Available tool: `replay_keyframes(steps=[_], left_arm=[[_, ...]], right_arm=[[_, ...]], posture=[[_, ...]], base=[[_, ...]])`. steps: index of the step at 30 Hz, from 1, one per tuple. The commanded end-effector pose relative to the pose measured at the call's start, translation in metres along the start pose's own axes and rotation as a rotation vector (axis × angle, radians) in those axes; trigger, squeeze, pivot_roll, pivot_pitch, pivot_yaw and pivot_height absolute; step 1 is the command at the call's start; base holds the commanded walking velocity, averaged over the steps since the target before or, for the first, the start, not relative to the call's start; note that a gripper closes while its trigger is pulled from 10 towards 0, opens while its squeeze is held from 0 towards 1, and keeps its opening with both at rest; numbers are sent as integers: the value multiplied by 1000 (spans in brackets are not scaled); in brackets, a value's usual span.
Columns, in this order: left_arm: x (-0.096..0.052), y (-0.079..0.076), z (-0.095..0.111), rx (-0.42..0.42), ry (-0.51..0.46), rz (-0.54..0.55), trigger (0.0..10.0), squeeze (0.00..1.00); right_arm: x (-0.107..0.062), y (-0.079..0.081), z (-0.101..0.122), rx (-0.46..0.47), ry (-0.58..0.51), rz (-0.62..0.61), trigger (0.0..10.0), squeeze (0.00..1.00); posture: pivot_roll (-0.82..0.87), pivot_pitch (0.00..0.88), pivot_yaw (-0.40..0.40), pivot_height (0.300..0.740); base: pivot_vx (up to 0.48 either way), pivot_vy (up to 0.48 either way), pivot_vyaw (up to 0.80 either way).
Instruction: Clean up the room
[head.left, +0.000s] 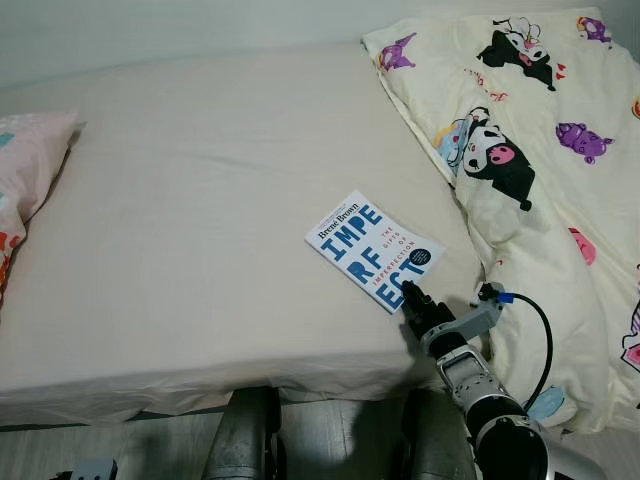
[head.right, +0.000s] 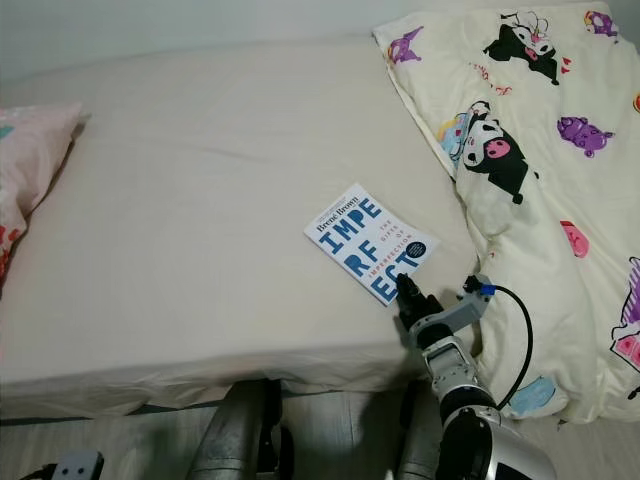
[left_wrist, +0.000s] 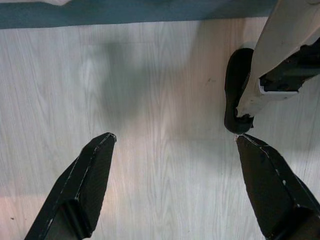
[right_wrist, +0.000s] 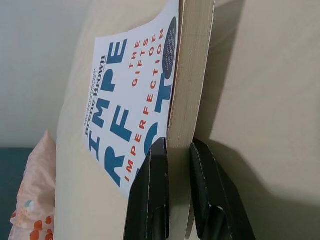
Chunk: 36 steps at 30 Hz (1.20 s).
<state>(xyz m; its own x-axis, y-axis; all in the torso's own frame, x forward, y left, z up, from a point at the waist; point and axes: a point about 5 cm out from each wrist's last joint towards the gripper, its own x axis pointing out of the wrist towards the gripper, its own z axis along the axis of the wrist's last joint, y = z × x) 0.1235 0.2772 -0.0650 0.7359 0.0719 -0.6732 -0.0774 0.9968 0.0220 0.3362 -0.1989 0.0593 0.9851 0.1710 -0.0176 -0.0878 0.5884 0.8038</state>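
A white paperback book (head.left: 372, 248) with big blue letters lies on the beige bed (head.left: 200, 200), near its front edge and to the right. My right gripper (head.left: 413, 303) reaches up from below the edge and is shut on the book's near corner. In the right wrist view the two black fingers (right_wrist: 152, 190) pinch the page block of the book (right_wrist: 135, 95), one on the cover side and one underneath. My left gripper (left_wrist: 175, 140) hangs open above the pale wooden floor (left_wrist: 150, 75), holding nothing.
A cream duvet (head.left: 540, 150) with cartoon prints is heaped over the bed's right side, just beside the book. A pink pillow (head.left: 25, 170) lies at the left edge. My own leg and black foot (left_wrist: 240, 95) stand on the floor near the left gripper.
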Motion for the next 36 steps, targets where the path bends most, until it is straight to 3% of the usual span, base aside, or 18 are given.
replay_keyframes(steps=[1, 3, 4, 6, 8, 10, 11, 12, 14, 15, 16, 18, 19, 20, 26, 36], left_arm=[[-7, 7, -13, -7, 59, 24, 10000, 0], [-3, 4, -9, -12, 50, 24, 10000, 0], [2, 2, -2, -22, 33, 26, 10000, 0], [2, 2, -2, -22, 33, 26, 10000, 0], [17, -3, 21, -52, -29, 42, 10000, 0], [17, -3, 21, -52, -29, 42, 10000, 0], [24, -3, 36, -74, -72, 55, 10000, 0], [24, -3, 36, -74, -72, 55, 10000, 0], [36, -1, 71, -132, -167, 88, 10000, 0], [36, -1, 71, -132, -167, 88, 10000, 0], [41, 0, 85, -159, -201, 100, 10000, 0], [43, 0, 94, -180, -226, 107, 10000, 0], [43, 0, 94, -180, -226, 107, 10000, 0], [46, -2, 102, -196, -246, 109, 10000, 0], [56, -15, 131, -253, -313, 90, 10000, 0], [59, -23, 123, -264, -258, 96, 10000, 0]], right_arm=[[-1, -1, -1, 14, -1, 5, 0, 0], [4, 7, 5, 13, -21, 66, 0, 0], [12, 20, 12, 11, -43, 149, 0, 0], [12, 20, 12, 11, -43, 149, 0, 0], [26, 47, 18, -39, -44, 303, 0, 0], [26, 47, 18, -39, -44, 303, 0, 0], [31, 59, 14, -92, -17, 366, 0, 0], [31, 59, 14, -92, -17, 366, 0, 0], [36, 74, -8, -209, 93, 412, 0, 0], [36, 74, -8, -209, 93, 412, 0, 0], [35, 76, -18, -252, 139, 415, 1255, 0], [34, 78, -25, -271, 164, 422, 1529, 0], [34, 78, -25, -271, 164, 422, 1529, 0], [33, 78, -30, -284, 185, 436, 0, 0], [27, 79, -37, -265, 245, 533, 0, 0], [30, 88, -43, -280, 265, 549, 0, 0]], posture=[[218, 360, 65, 595], [209, 338, 58, 595], [194, 321, 48, 595], [194, 321, 48, 595], [156, 267, 23, 595], [156, 267, 23, 595], [149, 247, 15, 595], [149, 247, 15, 595], [114, 193, -2, 595], [114, 193, -2, 595], [101, 170, -6, 595], [98, 166, -7, 595], [98, 166, -7, 595], [83, 147, -14, 595], [45, 83, -33, 614], [23, 38, -32, 639]], base=[[0, 0, 0], [0, 0, 0], [0, 0, 0], [0, 0, 0], [0, 0, 0], [0, 0, 0], [0, 0, 0], [0, 0, 0], [0, 0, 0], [0, 0, 0], [0, 0, 0], [0, 0, 0], [0, 0, 0], [0, 0, 0], [0, 0, 0], [0, 0, 0]])
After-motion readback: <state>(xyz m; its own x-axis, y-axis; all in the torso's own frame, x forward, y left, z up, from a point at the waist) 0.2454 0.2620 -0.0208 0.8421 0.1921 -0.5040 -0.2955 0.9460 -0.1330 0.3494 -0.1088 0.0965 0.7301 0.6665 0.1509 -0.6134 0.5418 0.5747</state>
